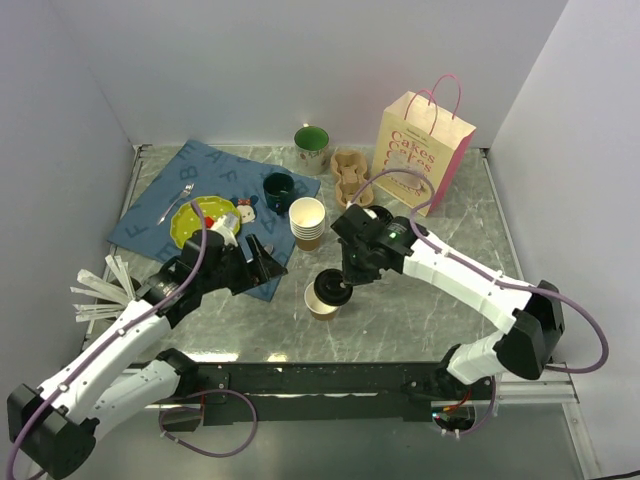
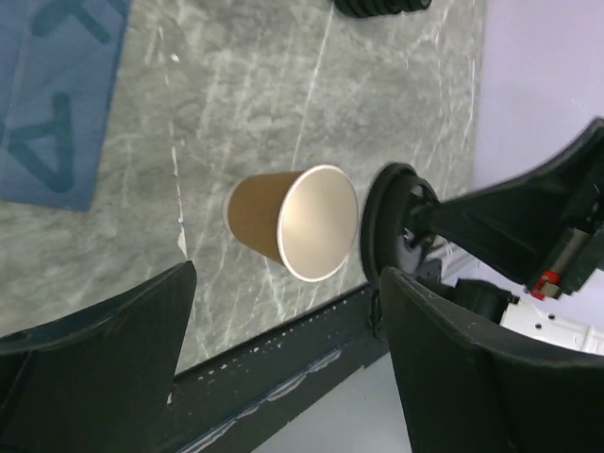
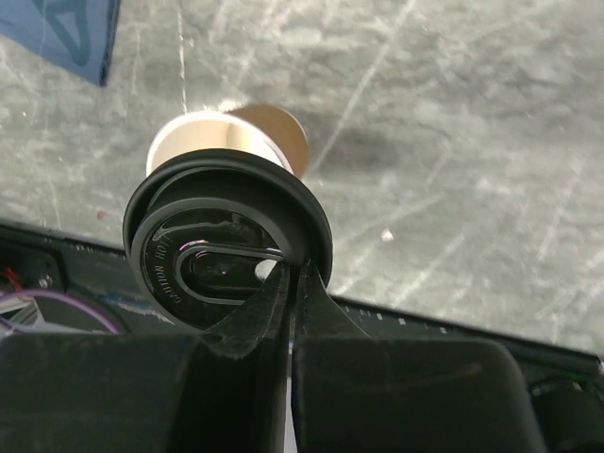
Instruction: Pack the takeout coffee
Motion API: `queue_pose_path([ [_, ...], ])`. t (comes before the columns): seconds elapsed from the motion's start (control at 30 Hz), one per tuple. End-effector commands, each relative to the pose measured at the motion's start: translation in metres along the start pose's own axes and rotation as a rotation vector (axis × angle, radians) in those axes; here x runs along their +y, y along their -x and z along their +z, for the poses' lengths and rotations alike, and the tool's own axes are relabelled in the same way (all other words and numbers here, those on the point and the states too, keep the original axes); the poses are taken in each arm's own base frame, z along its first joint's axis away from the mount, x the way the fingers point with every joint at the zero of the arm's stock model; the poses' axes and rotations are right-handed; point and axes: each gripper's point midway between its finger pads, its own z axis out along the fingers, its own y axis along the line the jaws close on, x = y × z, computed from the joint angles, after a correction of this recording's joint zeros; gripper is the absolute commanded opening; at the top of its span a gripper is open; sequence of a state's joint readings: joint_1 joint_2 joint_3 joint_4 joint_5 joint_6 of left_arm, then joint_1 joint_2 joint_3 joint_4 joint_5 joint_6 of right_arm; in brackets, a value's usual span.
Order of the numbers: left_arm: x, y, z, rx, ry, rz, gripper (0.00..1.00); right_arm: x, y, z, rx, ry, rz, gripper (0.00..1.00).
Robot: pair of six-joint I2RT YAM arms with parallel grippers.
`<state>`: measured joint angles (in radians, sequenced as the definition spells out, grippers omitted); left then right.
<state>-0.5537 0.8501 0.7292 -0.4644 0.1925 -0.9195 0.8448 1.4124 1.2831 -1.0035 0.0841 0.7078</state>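
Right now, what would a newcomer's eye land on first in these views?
The right hand pinching a black lid close to the open mouth of a brown paper cup at the near centre of the table, not seated on it. Next, the left hand gaping open and empty just left of it, and the cream paper bag with pink handles standing at the far right.

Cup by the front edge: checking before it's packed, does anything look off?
Yes. The cup stands open: its lid is pinched by the rim in the right tool, tilted at the cup's mouth, not seated. No spill shows.
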Motion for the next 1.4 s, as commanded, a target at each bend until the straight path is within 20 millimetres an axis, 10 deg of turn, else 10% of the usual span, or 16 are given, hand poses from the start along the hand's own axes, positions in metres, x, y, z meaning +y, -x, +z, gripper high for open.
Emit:
queue_pose_path([
  [0.0,-0.020,-0.005,0.005,0.034,-0.121,0.003,0.83,0.019,0.009,0.013,-0.059,0.057,-0.019,0.00],
  [0.43,-0.013,-0.022,0.033,0.129,-0.156,-0.001,0.64,0.022,0.000,0.041,-0.028,-0.001,-0.031,0.00],
  [0.97,0.004,-0.036,0.045,0.177,-0.131,0.002,0.63,0.019,-0.009,0.035,0.000,-0.077,-0.053,0.06],
  [1.23,0.003,-0.040,0.047,0.199,-0.139,0.013,0.62,0.028,-0.007,0.017,0.017,-0.037,-0.041,0.38],
  [1.37,0.003,-0.041,0.048,0.198,-0.137,0.018,0.62,0.030,-0.011,0.006,0.027,-0.004,-0.043,0.39],
])
